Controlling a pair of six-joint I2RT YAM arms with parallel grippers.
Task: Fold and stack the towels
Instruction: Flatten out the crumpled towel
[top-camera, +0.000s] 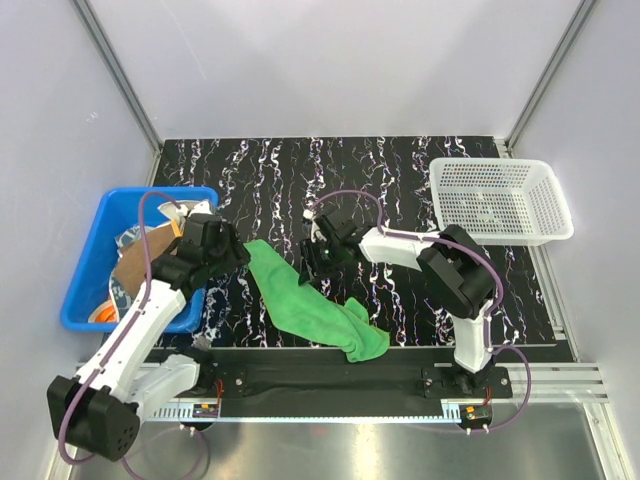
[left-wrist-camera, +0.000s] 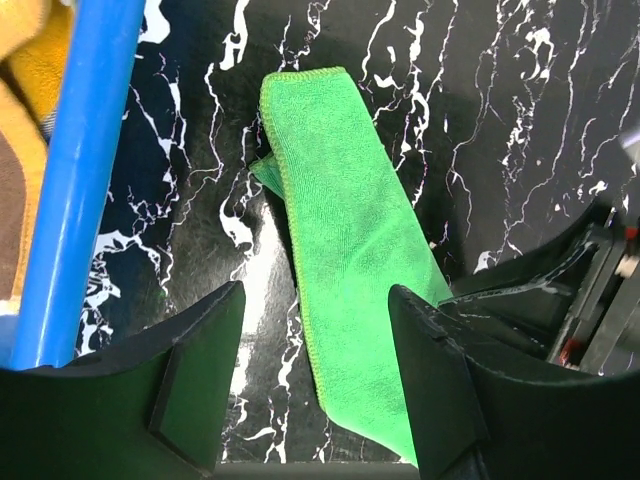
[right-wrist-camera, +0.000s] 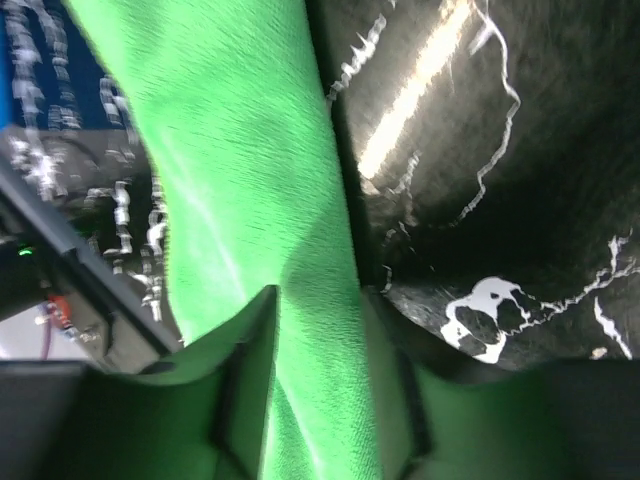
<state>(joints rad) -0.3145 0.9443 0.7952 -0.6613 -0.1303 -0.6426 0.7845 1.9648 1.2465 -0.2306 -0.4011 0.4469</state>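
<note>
The green towel (top-camera: 318, 315) is lying as one long strip, running from near-right to far-left. The right gripper (top-camera: 308, 268) is straddling its far half with jaws half-narrowed, though I cannot tell whether they are gripping. The left gripper (top-camera: 238, 258) is hovering, jaws wide, just beside the far-left end.

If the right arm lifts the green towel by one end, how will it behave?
Likely floppy: the green towel lies as a long rumpled strip, bunched at its near end, so it should drape and partly unfold. Probably light, since it looks thin. Its fuzzy pile should resist slipping in a pinch.
</note>
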